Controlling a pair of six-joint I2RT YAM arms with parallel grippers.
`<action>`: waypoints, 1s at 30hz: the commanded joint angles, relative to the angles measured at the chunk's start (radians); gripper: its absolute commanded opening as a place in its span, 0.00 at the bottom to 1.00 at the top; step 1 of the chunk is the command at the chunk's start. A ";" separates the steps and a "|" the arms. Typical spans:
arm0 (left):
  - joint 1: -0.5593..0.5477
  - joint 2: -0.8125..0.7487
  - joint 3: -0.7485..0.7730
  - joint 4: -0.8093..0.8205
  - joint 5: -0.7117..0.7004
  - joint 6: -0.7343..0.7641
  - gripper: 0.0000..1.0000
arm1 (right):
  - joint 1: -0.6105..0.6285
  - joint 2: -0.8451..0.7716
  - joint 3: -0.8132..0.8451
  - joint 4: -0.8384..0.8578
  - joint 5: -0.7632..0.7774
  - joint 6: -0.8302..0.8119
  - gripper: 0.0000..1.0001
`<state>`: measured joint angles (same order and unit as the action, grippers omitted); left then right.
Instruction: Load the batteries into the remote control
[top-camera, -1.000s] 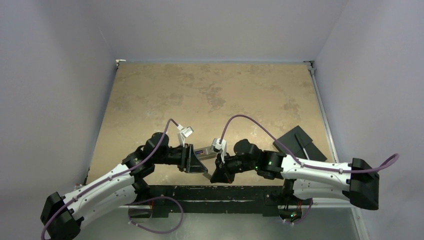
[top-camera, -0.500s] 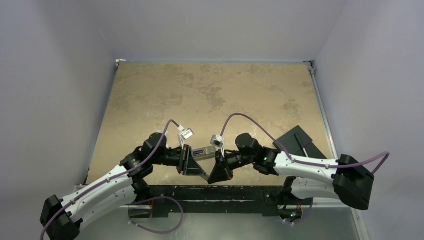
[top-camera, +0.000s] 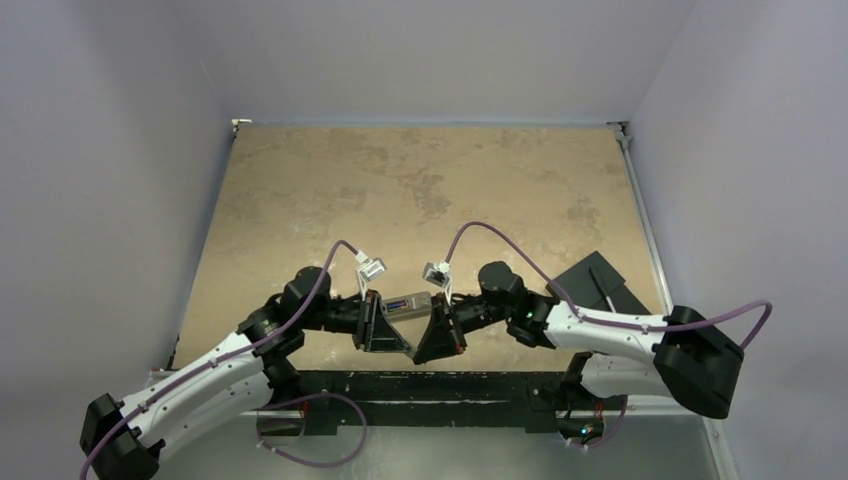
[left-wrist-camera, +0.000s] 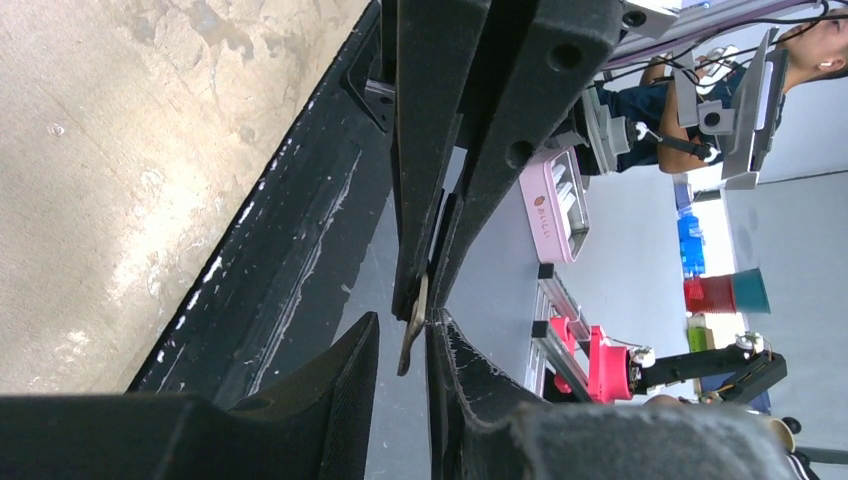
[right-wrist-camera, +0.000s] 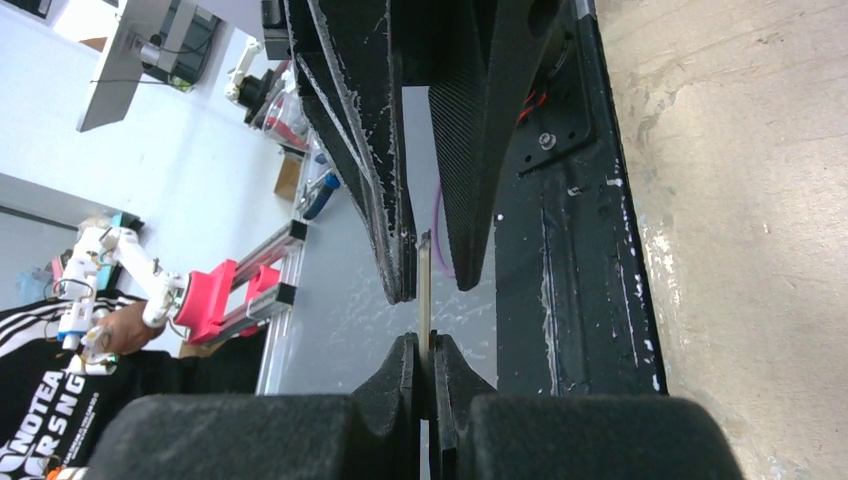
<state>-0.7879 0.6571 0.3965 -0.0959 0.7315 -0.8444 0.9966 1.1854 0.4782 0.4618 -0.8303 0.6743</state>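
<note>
The remote control (top-camera: 408, 303), a small grey-white slab, shows between the two wrists at the table's near edge. A dark blue strip runs along it; I cannot tell the batteries apart from it. Just in front of it my left gripper (top-camera: 400, 345) and right gripper (top-camera: 425, 350) meet tip to tip. The right gripper (right-wrist-camera: 425, 340) is shut on a thin flat grey piece (right-wrist-camera: 424, 285), seen edge-on. The piece's other end (left-wrist-camera: 412, 335) reaches between the fingers of the left gripper (left-wrist-camera: 408, 320). There it lies against one finger, with a narrow gap to the other.
A larger flat black slab (top-camera: 600, 285) lies at the table's right edge. The black base rail (top-camera: 420, 385) runs along the near edge right under both grippers. Grey walls close in the table on the left, the back and the right.
The left jaws have narrowed round the thin piece. The right arm has lifted its gripper a little and turned it. The right gripper has stayed shut.
</note>
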 joint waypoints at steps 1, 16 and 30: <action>-0.005 -0.017 0.007 0.018 0.029 0.023 0.21 | -0.015 0.000 -0.023 0.090 -0.047 0.039 0.00; -0.004 -0.040 -0.028 0.115 0.032 -0.023 0.00 | -0.021 0.006 -0.017 0.083 -0.030 0.044 0.12; -0.004 -0.073 -0.054 0.113 -0.078 -0.094 0.00 | -0.021 -0.188 0.135 -0.489 0.301 -0.247 0.44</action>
<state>-0.7879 0.5949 0.3603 -0.0238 0.7006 -0.8944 0.9802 1.0637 0.5411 0.1726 -0.6907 0.5442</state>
